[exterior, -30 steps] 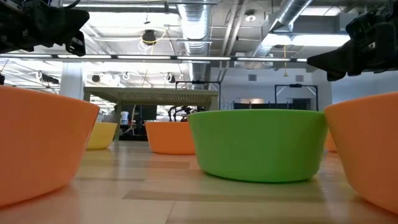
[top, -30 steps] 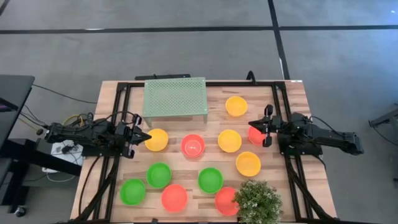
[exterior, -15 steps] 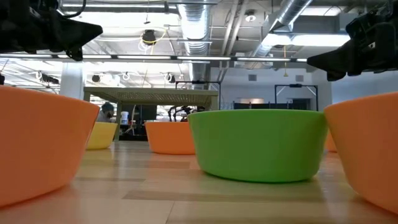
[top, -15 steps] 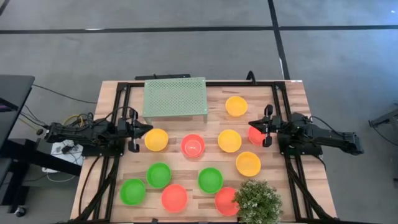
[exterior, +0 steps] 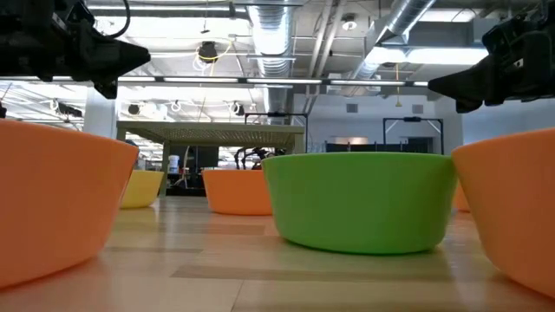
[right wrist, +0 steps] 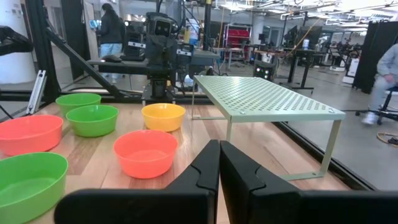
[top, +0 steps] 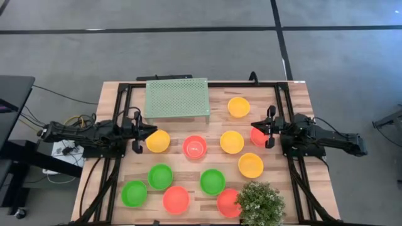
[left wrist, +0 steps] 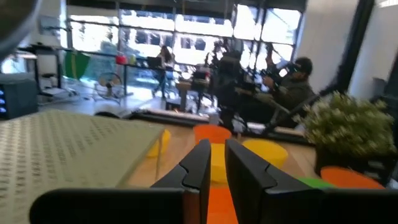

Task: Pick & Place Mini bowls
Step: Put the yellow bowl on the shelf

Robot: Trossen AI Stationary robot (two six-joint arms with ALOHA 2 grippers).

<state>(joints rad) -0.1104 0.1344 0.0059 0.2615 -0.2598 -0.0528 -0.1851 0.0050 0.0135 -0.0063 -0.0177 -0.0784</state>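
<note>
Several mini bowls, yellow, red and green, sit upright on the wooden table: a yellow one [top: 157, 140], a red one [top: 195, 147], yellow ones [top: 232, 142] [top: 239, 107], a green one [top: 160, 176]. My left gripper [top: 151, 131] hovers above the table just left of the yellow bowl; in the left wrist view [left wrist: 217, 155] its fingers stand a narrow gap apart and hold nothing. My right gripper [top: 254, 127] is shut and empty [right wrist: 219, 152], raised over a red bowl [top: 258, 137] at the table's right.
A pale green perforated stand [top: 176, 98] stands at the far edge. A bushy plant [top: 259, 202] at the near edge hides part of a red bowl [top: 226, 202]. Black frame rails [top: 119, 125] run along both sides. People work in the room beyond.
My left gripper has moved a little toward the table's right and far edge, closing on the yellow bowl, still raised above the table. The right arm and all the bowls have kept still.
</note>
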